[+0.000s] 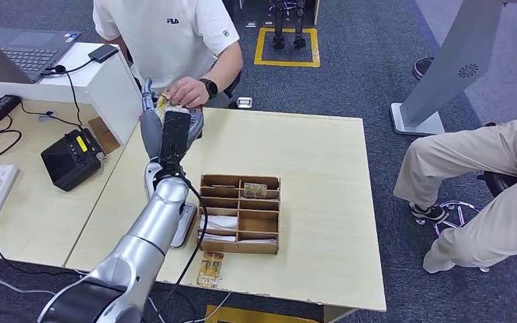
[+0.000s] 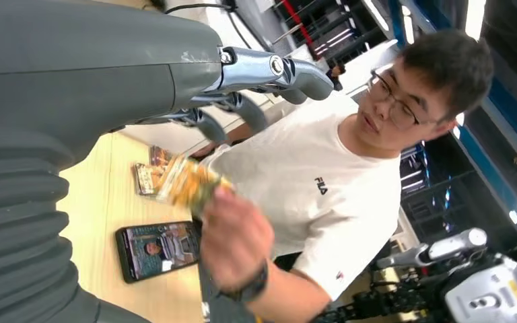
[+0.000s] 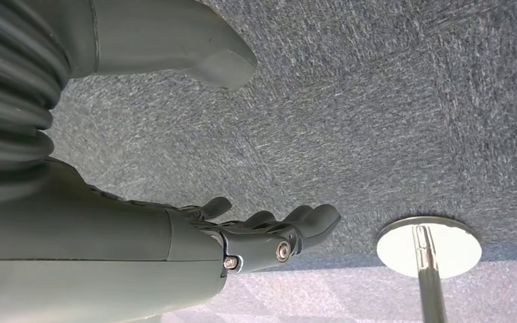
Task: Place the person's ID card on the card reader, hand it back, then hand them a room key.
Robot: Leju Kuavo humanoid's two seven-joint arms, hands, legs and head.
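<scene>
Two hands meet at the desk's far edge: the robot's grey left hand [image 1: 153,111], fingers spread and holding nothing, and just beyond it the person's hand [image 2: 232,235], pinching the yellowish patterned card [image 2: 187,183]. The right hand [image 3: 269,232] hangs loosely open above grey carpet.

Just beyond my left hand's fingers [image 1: 149,101], at the table's [image 1: 309,202] far edge, the person's hand [image 1: 187,91] holds the card [image 2: 187,183]. A phone [image 2: 158,249] lies on the table below the fingers, two more cards [image 2: 149,171] past it. The divided box [image 1: 240,214] sits behind the fingers, right of my forearm.
</scene>
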